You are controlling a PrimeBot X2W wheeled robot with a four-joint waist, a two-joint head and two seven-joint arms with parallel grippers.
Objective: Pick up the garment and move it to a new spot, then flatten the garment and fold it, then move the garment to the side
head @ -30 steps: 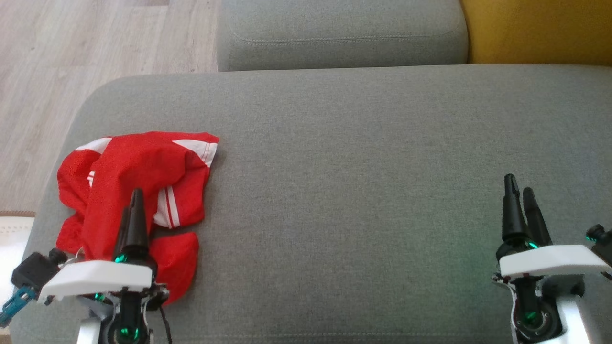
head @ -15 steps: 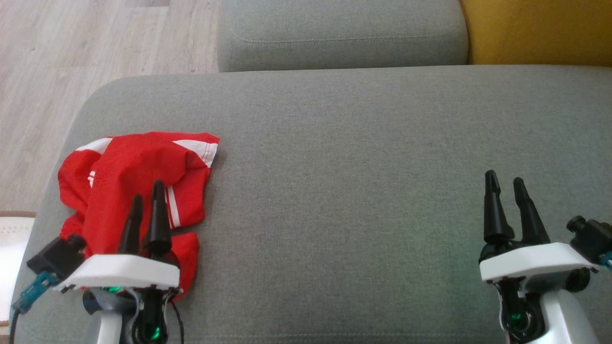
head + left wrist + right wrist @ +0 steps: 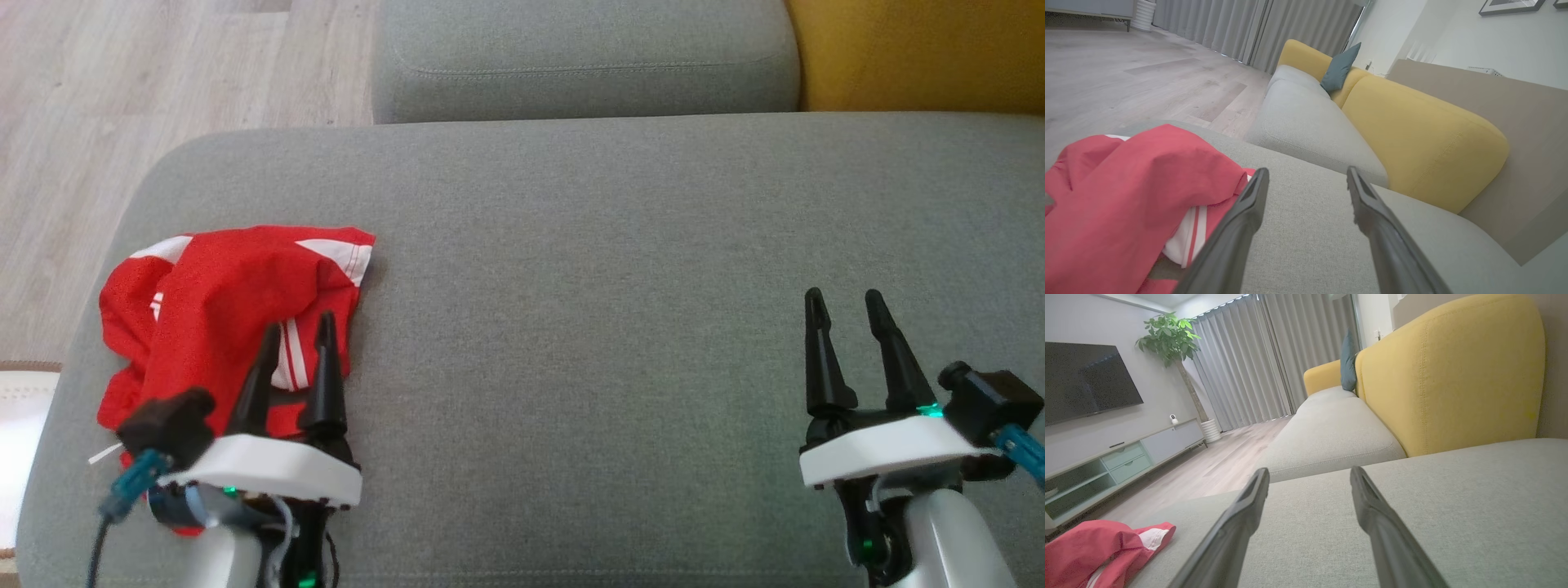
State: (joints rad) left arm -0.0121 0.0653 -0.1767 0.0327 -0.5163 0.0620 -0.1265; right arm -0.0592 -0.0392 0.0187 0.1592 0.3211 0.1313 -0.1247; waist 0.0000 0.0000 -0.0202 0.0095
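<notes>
Broad grey woven sofa seat (image 3: 571, 245) with rounded corners, crumpled red garment (image 3: 220, 294) with white stripes at the seat's left end, left pincer (image 3: 299, 322) open and empty at the garment's near right edge, right pincer (image 3: 842, 294) open and empty over the seat's right end

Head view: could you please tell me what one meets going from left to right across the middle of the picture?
wooden floor → red garment → grey seat cushion → right hand
</notes>
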